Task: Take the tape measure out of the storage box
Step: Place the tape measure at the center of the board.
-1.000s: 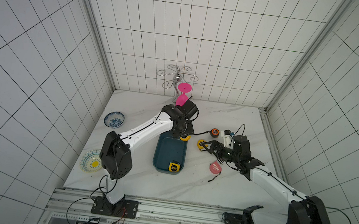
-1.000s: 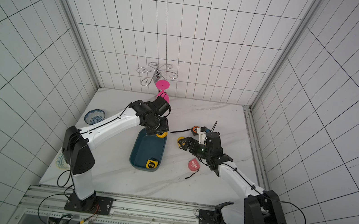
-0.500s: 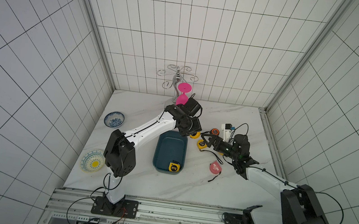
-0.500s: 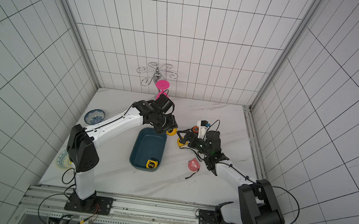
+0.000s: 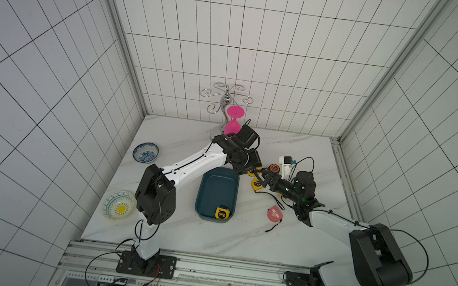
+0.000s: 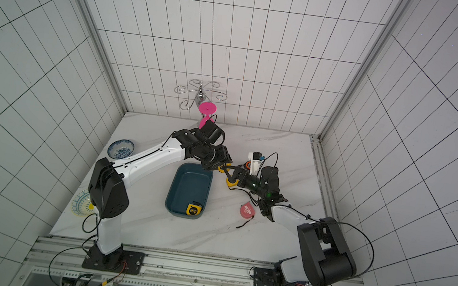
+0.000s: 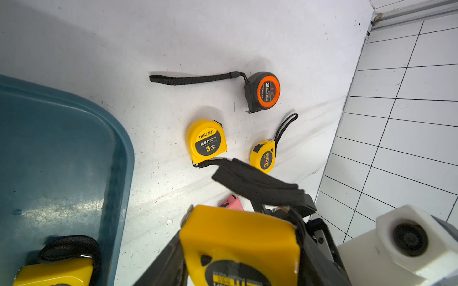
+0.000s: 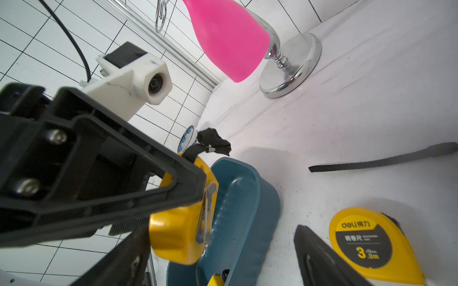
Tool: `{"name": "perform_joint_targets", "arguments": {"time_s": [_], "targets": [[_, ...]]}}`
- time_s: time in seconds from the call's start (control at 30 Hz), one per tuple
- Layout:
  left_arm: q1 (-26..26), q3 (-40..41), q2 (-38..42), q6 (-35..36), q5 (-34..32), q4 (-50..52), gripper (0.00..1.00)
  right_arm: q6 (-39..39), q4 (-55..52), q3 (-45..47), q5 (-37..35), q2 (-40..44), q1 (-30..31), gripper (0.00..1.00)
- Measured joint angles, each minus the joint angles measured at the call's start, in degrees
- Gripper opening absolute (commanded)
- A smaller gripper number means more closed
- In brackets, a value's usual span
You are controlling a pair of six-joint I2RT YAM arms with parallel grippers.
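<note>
Six tape measures (image 7: 207, 142), two bowls (image 5: 136, 149), one storage box (image 5: 217, 187)

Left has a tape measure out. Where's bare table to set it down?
Free: front strip between storage box and rail; far right corner beyond the orange tape measure. Crowded: right of the box, among loose tape measures.

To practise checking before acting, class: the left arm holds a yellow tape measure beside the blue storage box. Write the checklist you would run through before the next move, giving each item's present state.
1. Grip: left gripper jaws clamped on the held tape measure: ok.
2. Clearance: held tape measure outside the storage box rim: ok.
3. Receiver: right gripper jaws open beside it: ok.
4. Drop spot underneath free: cannot tell; the Deli tape measure lies close.
5. Job finished: not ok; a second tape measure remains in the storage box.
</note>
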State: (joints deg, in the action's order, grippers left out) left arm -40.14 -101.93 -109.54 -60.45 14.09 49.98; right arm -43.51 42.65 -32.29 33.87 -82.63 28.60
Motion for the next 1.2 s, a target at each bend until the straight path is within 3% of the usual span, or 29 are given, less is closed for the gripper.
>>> {"name": "perform_joint_targets", "arguments": {"time_s": [0.3, 0.67, 0.8, 0.97, 1.2], "targets": [[-0.02, 0.55, -0.02, -0.11, 0.94, -1.40, 0.00, -1.14, 4.20, -0.17, 1.29, -1.97, 0.07, 0.61], [0.13, 2.89, 0.00, -0.85, 1.73, -3.21, 0.00, -0.15, 4.46, -0.17, 2.08, -2.21, 0.79, 0.20], [0.17, 3.32, 0.00, -1.09, 1.92, -3.58, 0.00, 0.17, 3.80, -0.17, 2.01, -2.21, 0.79, 0.11], [0.57, 3.74, 0.15, -0.90, 2.38, -3.72, 0.51, 0.17, 3.26, -0.17, 2.14, -2.21, 0.79, 0.04], [2.82, 7.85, 4.13, 1.68, 3.74, -3.21, 0.95, -1.64, -1.03, -0.15, 3.37, -1.88, -0.04, 0.03]]}}
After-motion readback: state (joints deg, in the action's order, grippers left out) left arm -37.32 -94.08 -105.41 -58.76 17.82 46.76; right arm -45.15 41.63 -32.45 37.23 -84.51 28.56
